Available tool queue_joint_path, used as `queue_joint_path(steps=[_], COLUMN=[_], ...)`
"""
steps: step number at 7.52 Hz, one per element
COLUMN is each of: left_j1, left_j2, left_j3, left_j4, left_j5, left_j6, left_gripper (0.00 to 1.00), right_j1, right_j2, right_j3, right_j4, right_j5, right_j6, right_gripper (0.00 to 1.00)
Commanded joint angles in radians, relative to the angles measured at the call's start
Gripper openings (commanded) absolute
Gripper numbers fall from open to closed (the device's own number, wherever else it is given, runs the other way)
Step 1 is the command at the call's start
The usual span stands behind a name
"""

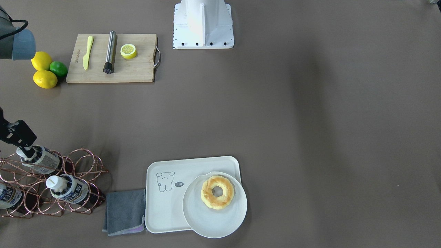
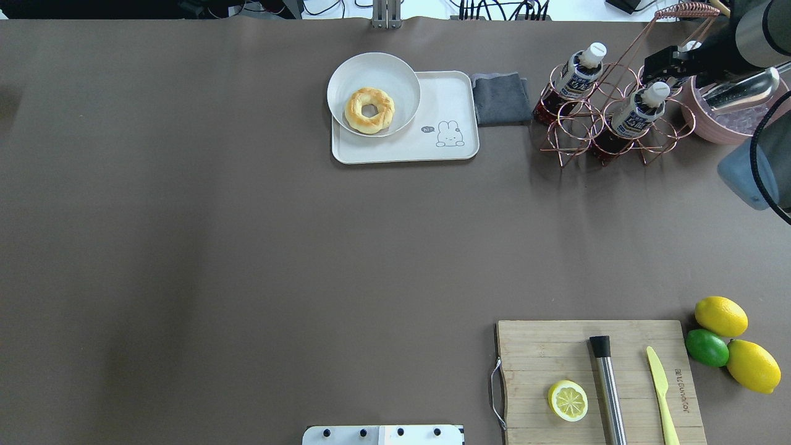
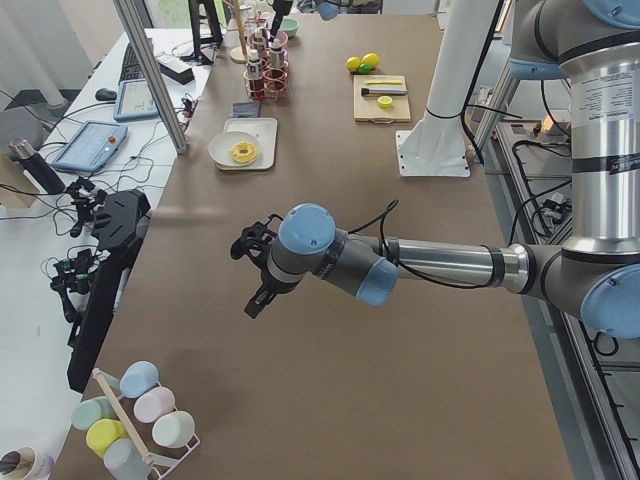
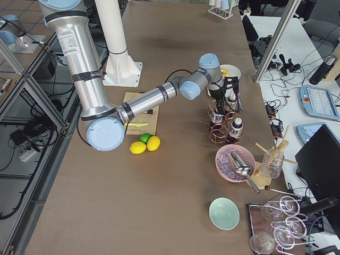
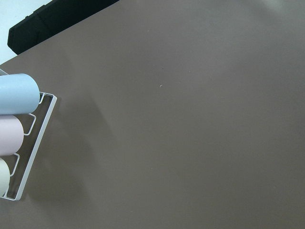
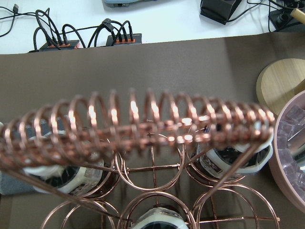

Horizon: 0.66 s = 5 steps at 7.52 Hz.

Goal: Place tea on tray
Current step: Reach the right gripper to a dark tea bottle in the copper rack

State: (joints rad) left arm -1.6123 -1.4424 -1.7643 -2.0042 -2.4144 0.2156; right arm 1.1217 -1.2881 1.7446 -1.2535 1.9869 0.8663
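Observation:
Three tea bottles stand upright in a copper wire rack [image 1: 82, 162] at the table's far right. My right gripper [image 1: 24, 143] hangs just above the white cap of one tea bottle [image 1: 43, 159], which also shows in the overhead view [image 2: 636, 111]. Its jaws look open and empty. A second tea bottle [image 1: 70, 189] stands beside it and a third [image 1: 7, 197] sits at the frame's edge. The tray [image 1: 165, 206] stands to the rack's side, apart from it. My left gripper [image 3: 255, 295] hovers over bare table far away; I cannot tell whether it is open.
A round white plate [image 1: 213, 222] with a doughnut [image 1: 217, 192] overlaps the tray. A grey cloth [image 1: 125, 212] lies between tray and rack. A pink bowl of ice [image 2: 723, 120] stands beside the rack. A cutting board [image 1: 110, 58], lemons and a lime sit near the robot's side.

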Motion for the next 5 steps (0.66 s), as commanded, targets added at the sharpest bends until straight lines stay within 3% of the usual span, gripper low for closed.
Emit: queue_joint_path(steps=[1, 5], left_j1=[0.000, 0.000], left_j2=[0.000, 0.000], left_j3=[0.000, 0.000], left_j4=[-0.002, -0.002], left_j5=[0.000, 0.000], left_j6=[-0.001, -0.001], left_gripper=[0.99, 0.99], right_j1=[-0.028, -0.040], right_j2=[0.001, -0.008], right_j3=[0.003, 0.010], right_j4=[0.009, 0.009], right_j5=[-0.040, -0.056], right_j6=[0.010, 0.008], right_gripper=[0.86, 0.79])
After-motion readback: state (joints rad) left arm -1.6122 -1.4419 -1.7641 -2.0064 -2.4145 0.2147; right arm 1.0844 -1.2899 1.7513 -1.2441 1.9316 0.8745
